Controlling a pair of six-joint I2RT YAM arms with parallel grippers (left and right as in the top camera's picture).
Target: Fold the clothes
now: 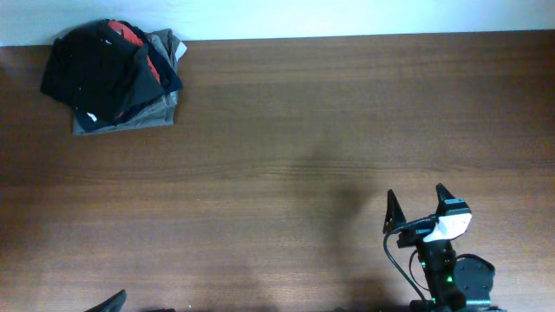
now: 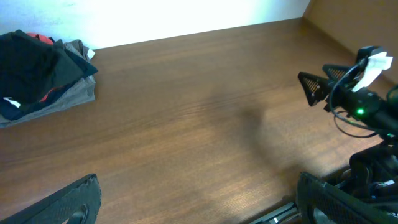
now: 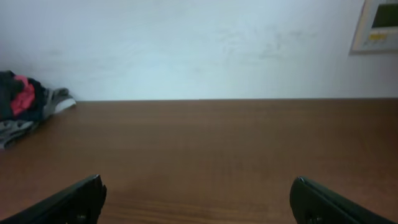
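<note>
The clothes (image 1: 97, 71) are a bunched black garment on top of a pile at the table's far left corner, also seen in the left wrist view (image 2: 34, 68) and at the left edge of the right wrist view (image 3: 7, 93). My right gripper (image 1: 418, 206) is open near the front right, far from the pile, with bare wood between its fingers (image 3: 199, 202). My left gripper (image 2: 199, 208) is open over bare table at the front left. Only one of its fingertips (image 1: 108, 302) shows in the overhead view.
Under the black garment lie folded grey cloth (image 1: 130, 117) and a red piece (image 1: 132, 35). A white wall (image 3: 199, 43) runs behind the table's far edge, with a small panel (image 3: 379, 25) on it at the right. The right arm's base (image 1: 460, 277) stands at the front edge.
</note>
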